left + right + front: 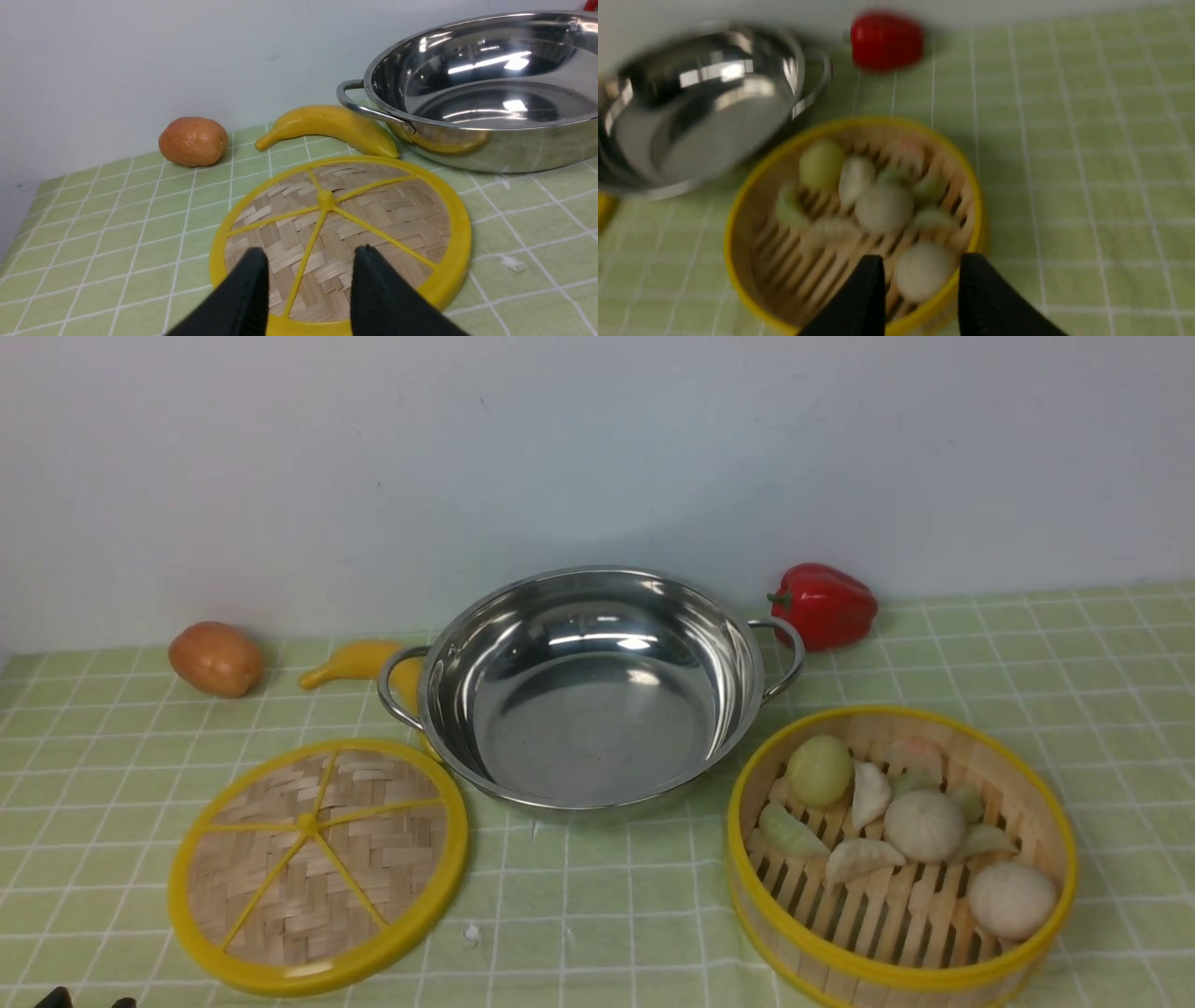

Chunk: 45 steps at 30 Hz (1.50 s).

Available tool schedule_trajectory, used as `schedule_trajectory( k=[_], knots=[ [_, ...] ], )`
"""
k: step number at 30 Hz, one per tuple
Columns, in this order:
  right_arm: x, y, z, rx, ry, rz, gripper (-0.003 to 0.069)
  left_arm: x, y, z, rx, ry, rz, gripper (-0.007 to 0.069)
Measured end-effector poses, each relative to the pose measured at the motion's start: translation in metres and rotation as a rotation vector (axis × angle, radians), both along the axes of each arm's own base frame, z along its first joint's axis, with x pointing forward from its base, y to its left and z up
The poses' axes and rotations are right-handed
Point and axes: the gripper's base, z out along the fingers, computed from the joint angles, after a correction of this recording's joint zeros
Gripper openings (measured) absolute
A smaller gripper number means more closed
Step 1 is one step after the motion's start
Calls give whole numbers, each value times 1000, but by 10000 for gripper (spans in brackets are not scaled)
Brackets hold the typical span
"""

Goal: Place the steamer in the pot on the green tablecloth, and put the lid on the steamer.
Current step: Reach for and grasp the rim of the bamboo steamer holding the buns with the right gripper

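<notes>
The shiny steel pot (pixel 597 709) stands empty at the middle back of the green tablecloth (pixel 1074 691). The steamer (pixel 901 859), with dumplings and buns in it, sits on the cloth to the pot's front right. The woven lid (pixel 317 863) lies flat to the pot's front left. In the left wrist view my left gripper (pixel 310 249) hovers open in front of the lid (pixel 341 233), holding nothing. My right gripper (pixel 922 256) is open in front of the steamer (pixel 854 219); that view is blurred.
A brown potato-like piece (pixel 216 658) and a yellow banana (pixel 359 661) lie behind the lid, the banana touching the pot's left handle. A red pepper (pixel 824 605) sits behind the pot's right handle. A white wall closes the back.
</notes>
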Motion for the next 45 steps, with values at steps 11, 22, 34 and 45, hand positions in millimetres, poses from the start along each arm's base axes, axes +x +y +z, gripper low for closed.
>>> schedule_trajectory(
  k=[11, 22, 34, 45],
  knots=[
    [52, 40, -61, -77, 351, 150, 242, 0, 0, 0, 1, 0, 0, 243],
    [87, 42, -52, -189, 299, 113, 242, 2, -4, 18, -835, -120, 46, 243],
    [101, -12, -51, -213, 315, -105, 242, 1, 0, 31, -1164, -181, 71, 243],
    [133, -12, -91, -187, 394, -6, 242, 14, -15, 137, -662, -81, -81, 200]
  ],
)
